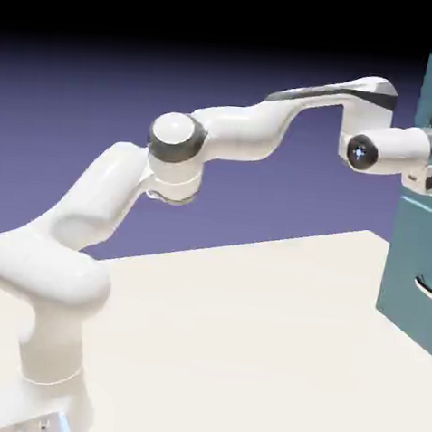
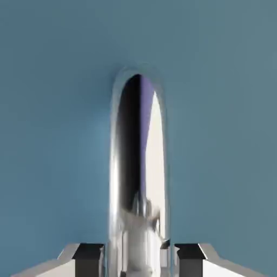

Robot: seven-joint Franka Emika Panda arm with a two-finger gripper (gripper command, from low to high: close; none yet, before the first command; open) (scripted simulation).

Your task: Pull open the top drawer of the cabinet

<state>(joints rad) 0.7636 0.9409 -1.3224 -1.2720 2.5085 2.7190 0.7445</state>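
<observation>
The cabinet (image 1: 416, 234) is being shown only in part, at the right edge of the exterior view, where its teal side is rising from the pale desk (image 1: 248, 331) and being cut off by the frame. The white arm (image 1: 121, 204) is being seen rising from the lower left of that view, bending at a grey-ringed joint, and being stretched level toward the cabinet's upper part. The top drawer (image 2: 54, 108) is being filled across the whole hand view as a flat teal panel; in the exterior view its front is lying at the cabinet's upper right, mostly hidden behind the wrist. Lower on the cabinet, a piece of a curved silver bar handle (image 1: 428, 287) is being shown at the frame edge.

The drawer's silver handle (image 2: 138, 162) is being shown in the hand view as a tall, rounded, mirror-like bar, running from the upper middle down to the bottom edge. The end effector (image 2: 138, 258) is being held with that handle between its two fingertips (image 2: 89, 254), which are flanking the bar on either side at the bottom of the picture. The jaws are standing just against the handle's sides, so the end effector is being read as closed on the handle.
</observation>
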